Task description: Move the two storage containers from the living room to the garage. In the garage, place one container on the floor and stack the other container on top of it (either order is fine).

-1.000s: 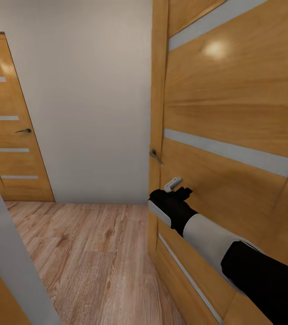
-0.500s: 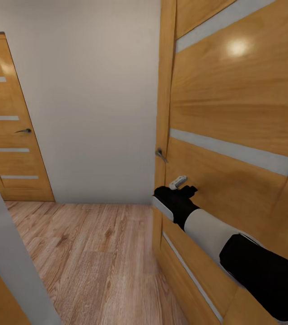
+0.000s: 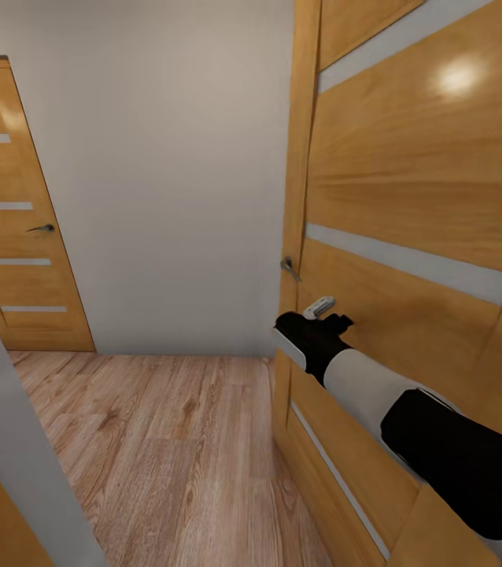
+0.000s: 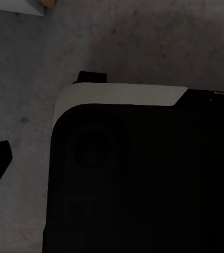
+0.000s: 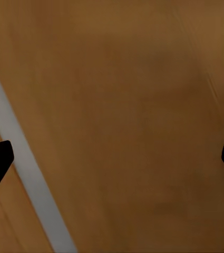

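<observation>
Two wooden doors (image 3: 408, 236) (each with one handle (image 3: 289, 268)), one right gripper (image 5: 112, 158) spread wide.

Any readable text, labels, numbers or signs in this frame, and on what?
None. The near orange wooden door with pale grey stripes, its metal handle, the far wooden door, the plain wall and the light plank floor bear no writing. Tiny pale marks on the dark robot body are too small to read.

The tall orange wooden door with grey stripes (image 3: 408, 197) is cut off by the frame; the right hand (image 3: 323, 313) pressed against it is mostly hidden behind its own wrist.
</observation>
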Motion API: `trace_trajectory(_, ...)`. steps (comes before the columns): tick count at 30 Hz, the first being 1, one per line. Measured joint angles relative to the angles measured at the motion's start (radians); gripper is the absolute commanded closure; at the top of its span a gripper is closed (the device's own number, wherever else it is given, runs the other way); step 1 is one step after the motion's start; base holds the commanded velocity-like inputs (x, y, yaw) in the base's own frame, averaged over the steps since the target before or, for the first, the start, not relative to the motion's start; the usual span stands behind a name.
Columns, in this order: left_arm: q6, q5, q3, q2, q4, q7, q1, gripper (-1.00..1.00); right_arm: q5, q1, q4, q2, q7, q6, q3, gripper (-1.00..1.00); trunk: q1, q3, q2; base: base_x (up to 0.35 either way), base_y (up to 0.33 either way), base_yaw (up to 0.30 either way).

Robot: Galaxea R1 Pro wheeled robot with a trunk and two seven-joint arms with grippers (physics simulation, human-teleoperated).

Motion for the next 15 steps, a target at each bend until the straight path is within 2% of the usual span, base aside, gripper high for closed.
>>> trace_trajectory(15,0.000,0.000,0.000,0.000,0.000,0.000,0.000,-1.00,-0.002,-0.049,0.051,0.000,0.004,-0.021,-0.006,-1.00,0.000,0.000,0.000,0.000,0.000,0.000)
